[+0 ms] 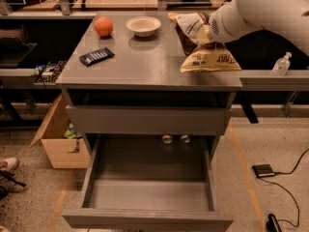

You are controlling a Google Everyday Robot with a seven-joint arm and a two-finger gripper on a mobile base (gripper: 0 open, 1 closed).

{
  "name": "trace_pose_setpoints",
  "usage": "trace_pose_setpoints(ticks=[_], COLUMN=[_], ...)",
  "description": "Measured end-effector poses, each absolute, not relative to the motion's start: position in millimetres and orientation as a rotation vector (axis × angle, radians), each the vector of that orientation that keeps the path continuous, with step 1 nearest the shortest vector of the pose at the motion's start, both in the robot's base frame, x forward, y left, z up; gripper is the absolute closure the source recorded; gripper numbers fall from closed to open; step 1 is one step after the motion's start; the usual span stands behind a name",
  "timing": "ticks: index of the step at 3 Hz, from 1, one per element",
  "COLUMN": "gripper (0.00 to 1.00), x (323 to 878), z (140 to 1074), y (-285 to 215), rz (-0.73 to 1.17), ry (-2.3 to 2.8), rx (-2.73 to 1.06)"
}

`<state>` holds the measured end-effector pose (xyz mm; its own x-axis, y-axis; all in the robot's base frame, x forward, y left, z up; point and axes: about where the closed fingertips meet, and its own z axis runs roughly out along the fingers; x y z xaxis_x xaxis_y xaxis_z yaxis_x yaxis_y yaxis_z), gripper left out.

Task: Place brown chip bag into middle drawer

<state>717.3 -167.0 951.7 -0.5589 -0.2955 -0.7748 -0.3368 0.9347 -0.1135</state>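
Middle drawer (145, 220) pulled fully open at the bottom of the cabinet, nearest the camera; flat grey floor bare, two small round fittings (175, 139) at its back wall. Closed grey drawer front (145, 120) directly above it. On the floor: cardboard box (55, 141) left of the cabinet, a shoe (8, 164) at the left edge, a small black device (264, 170) with a cable on the right. Cabinet top (145, 69): dark blue wrapped bar (96, 56) front left, lying flat. Brown chip bag (210, 62) at the right front edge of the top, tilted, yellow band lowest and overhanging the right edge; whether it touches the surface cannot be told. Gripper (205, 33) comes in from the upper right on the white arm (263, 8) and is clamped on the bag's upper half, with the fingers largely hidden by the crinkled foil. Farther back: white bowl (143, 25) centre rear, orange (103, 26) just left of it, apart from it. Clear bottle (281, 64) on the ledge to the right.
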Motion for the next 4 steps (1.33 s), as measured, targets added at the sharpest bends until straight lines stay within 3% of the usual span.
trace_pose_setpoints(ticks=[2,4], gripper=[1.00,1.00], x=[672,559], z=[949,903], y=[-179,-193], rz=[-0.040,-0.112], ry=[2.230,2.354], rx=[-0.476,-0.614])
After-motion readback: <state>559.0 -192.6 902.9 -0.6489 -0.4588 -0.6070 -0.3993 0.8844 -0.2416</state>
